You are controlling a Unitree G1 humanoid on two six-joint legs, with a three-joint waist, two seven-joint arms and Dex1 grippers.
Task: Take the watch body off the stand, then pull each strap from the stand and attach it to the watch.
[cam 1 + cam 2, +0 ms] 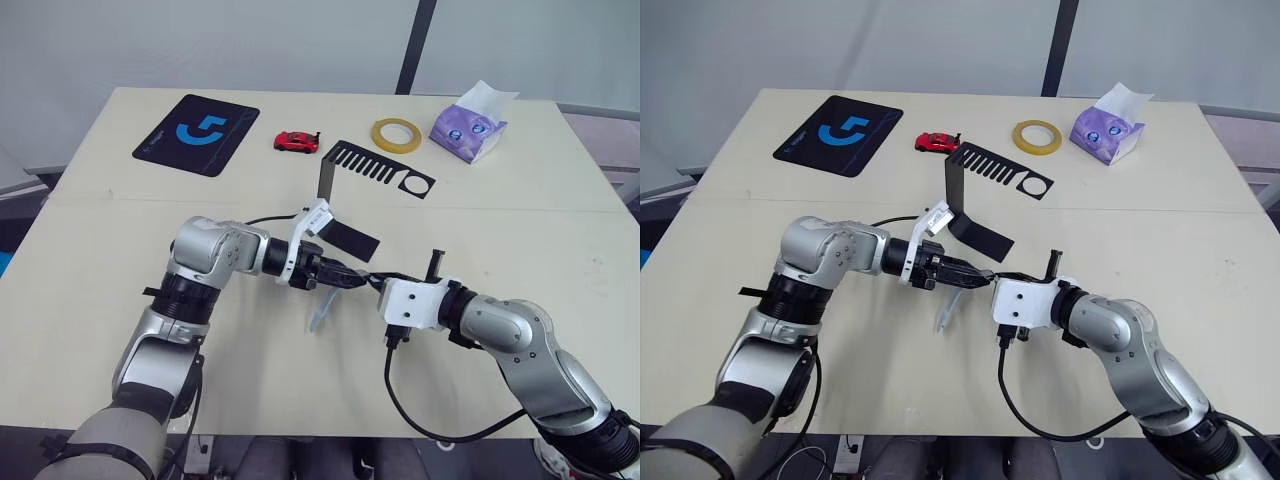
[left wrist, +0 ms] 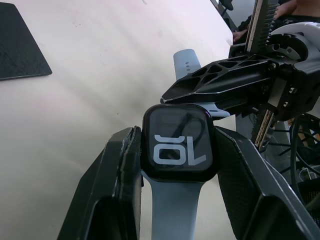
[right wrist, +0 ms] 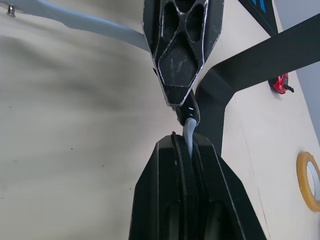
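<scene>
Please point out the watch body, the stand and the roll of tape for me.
watch body (image 2: 179, 143): left wrist view, middle of its dark screen.
stand (image 1: 370, 164): left eye view, its slotted comb top.
roll of tape (image 1: 383, 138): left eye view, the yellow ring's near rim.

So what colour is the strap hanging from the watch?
Light blue-grey strap, clearest in the left wrist view.

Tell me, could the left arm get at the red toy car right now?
Probably not freely: the left gripper is shut on the watch body, and the stand rises between it and the red toy car.
</scene>
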